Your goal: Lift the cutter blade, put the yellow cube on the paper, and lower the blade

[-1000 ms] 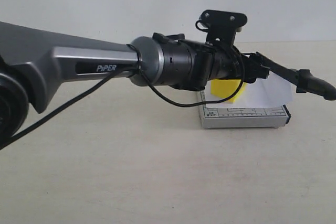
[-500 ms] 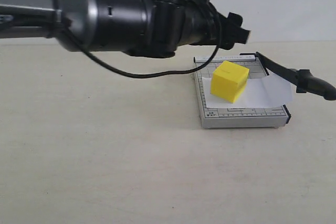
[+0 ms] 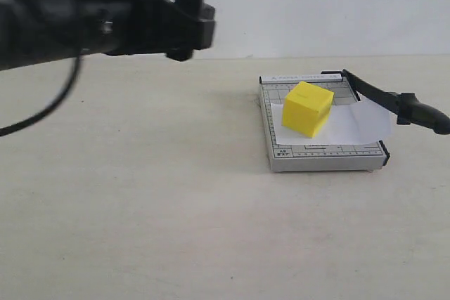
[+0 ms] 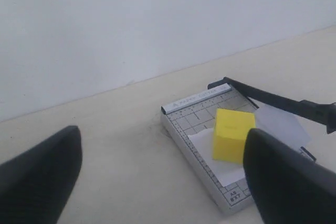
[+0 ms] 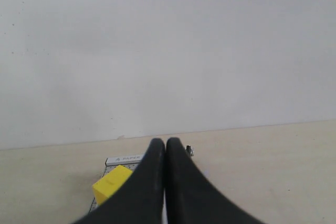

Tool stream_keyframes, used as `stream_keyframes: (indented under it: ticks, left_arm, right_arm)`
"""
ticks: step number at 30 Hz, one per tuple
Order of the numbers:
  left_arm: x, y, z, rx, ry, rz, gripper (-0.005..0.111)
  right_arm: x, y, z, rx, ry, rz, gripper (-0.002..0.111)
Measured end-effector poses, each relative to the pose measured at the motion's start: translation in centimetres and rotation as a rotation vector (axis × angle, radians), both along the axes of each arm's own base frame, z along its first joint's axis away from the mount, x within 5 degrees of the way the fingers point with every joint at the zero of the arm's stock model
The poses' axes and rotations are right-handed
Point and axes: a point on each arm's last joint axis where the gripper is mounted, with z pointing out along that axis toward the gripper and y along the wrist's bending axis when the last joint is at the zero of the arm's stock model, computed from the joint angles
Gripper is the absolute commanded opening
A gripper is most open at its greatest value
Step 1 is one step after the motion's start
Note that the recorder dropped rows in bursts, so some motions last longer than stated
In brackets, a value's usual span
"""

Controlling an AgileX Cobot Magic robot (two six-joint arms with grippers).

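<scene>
The cube point(image 3: 307, 109) sits on the paper point(image 3: 358, 123), apart from the raised blade point(image 3: 380, 94). My left claw point(image 4: 163, 148) hangs wide and empty; my right claw point(image 5: 166, 145) is pinched closed on nothing. I should grip the handle point(image 3: 423, 113) squarely and press down slowly, so the cube doesn't shift.

Lab-like test bench: bare beige tabletop point(image 3: 140, 230), blank white wall point(image 3: 316, 5)

Soft, even light is filling the room, throwing only a faint shadow beside the grey trimmer point(image 3: 323, 156). The left gripper point(image 3: 191, 33) is looking dark and smeared; up close, its fingers point(image 4: 286, 179) are sitting out of focus.
</scene>
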Motion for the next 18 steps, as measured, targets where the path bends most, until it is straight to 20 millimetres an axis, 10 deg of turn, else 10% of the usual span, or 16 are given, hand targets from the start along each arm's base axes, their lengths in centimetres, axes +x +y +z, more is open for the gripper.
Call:
stream_keyframes:
  ticks: [9, 18]
  left_arm:
    - [-11.1, 7.4, 2.7, -0.176, -0.232, -0.171, 0.079]
    - [-18.8, 11.1, -0.2, -0.325, -0.425, -0.411, 0.079]
  right_arm:
    - [0.0, 0.0, 0.0, 0.0, 0.0, 0.0, 0.0]
    - [0.0, 0.0, 0.0, 0.0, 0.0, -0.002, 0.0]
